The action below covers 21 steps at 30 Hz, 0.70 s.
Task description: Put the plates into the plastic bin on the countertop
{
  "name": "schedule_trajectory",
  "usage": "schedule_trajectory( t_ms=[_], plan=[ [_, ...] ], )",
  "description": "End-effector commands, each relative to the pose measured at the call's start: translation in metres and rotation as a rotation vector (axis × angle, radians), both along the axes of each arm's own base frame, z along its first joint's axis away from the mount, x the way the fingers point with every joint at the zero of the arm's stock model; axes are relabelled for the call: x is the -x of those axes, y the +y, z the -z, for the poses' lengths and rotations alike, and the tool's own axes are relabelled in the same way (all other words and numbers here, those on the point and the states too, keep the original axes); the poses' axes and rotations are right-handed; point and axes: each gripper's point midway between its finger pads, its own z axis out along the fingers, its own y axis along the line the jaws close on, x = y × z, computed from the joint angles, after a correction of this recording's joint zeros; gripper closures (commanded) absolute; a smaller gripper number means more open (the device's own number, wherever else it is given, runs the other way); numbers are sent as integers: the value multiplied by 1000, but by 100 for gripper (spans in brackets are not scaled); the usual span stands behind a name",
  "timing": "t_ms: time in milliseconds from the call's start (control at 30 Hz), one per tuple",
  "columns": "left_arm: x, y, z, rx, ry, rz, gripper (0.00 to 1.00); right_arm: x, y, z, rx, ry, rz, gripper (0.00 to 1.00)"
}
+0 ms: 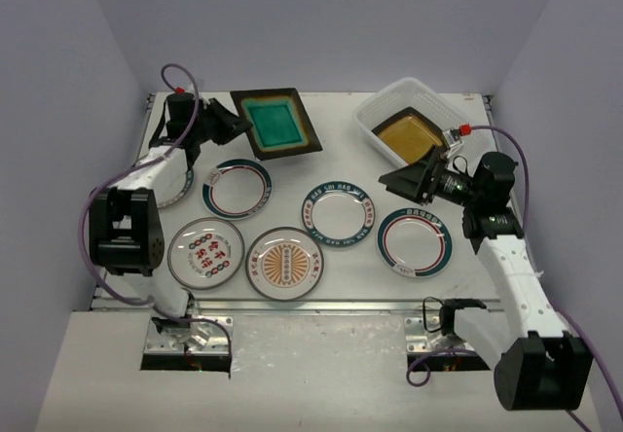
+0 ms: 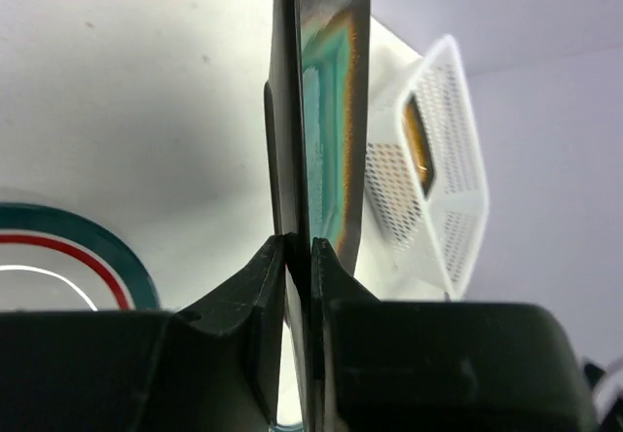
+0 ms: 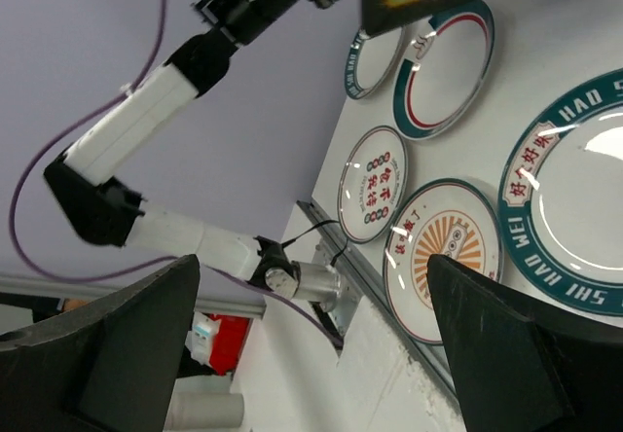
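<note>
White countertop (image 1: 341, 155), lavender walls all round. At the upper left of the overhead view, the left gripper (image 1: 236, 124) is clamped tight on the edge of the teal square plate (image 1: 280, 126), which is edge-on between its fingers in the wrist view. At the upper right, the plastic bin (image 1: 368, 121) has the amber square plate (image 1: 409, 132) lying inside. Just below it the right gripper (image 1: 401, 181) hovers, jaws spread wide, holding nothing. The round plates lie across the middle, with the orange sunburst plate (image 1: 285, 263) at lower centre and the red-character plate (image 1: 206, 251) to its left.
</note>
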Motion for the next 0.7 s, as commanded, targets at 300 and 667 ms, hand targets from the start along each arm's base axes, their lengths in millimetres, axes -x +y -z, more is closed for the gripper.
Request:
schedule_trajectory(
  t_ms=[300,667],
  plan=[
    [124,-65,-115,323,-289,338,100,-106,26,30,265,-28,-127,1],
    [174,-88,-136,410,-358,442,100,-72,69,74,142,115,-328,17]
  ],
)
